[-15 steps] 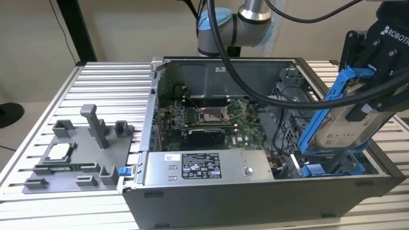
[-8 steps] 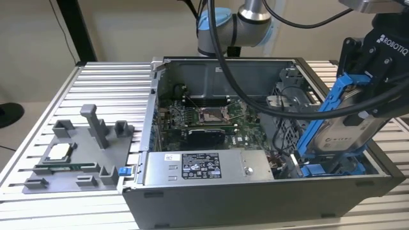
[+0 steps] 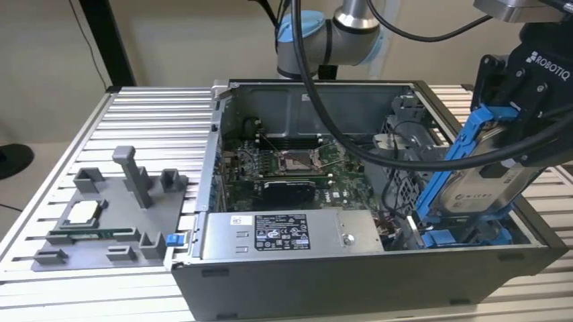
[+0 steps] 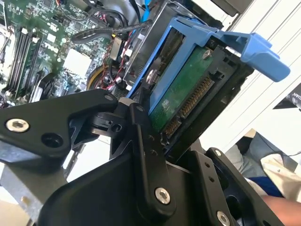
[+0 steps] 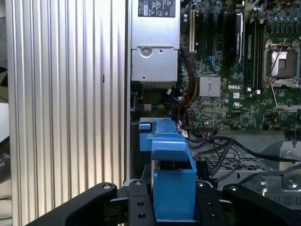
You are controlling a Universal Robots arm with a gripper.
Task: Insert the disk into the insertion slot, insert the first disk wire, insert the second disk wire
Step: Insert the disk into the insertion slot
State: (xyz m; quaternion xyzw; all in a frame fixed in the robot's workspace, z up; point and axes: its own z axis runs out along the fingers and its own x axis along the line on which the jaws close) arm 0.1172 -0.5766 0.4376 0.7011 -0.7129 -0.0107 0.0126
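**A:** So what's the claw (image 3: 517, 137) got?

**B:** It's clenched on the top end of the disk (image 3: 479, 191). The long axis is steep and leaning a little. The lower end points down at the insertion slot (image 3: 465, 236) right beneath it, on the exterior view's right. Not seated yet imo. The motherboard (image 3: 286, 168) is further back.

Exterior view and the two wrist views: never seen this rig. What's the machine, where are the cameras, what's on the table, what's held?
A silver-and-blue jointed robot arm ends in a black two-finger gripper. The exterior view looks on from off the arm; both wrist views ride near the gripper. On the ribbed aluminium table stand an open dark-grey computer case and a grey plastic fixture tray. The gripper clamps a flat silver-grey hard drive in a bright blue plastic frame, tilted, its lower end at the grey metal drive bay inside the case.
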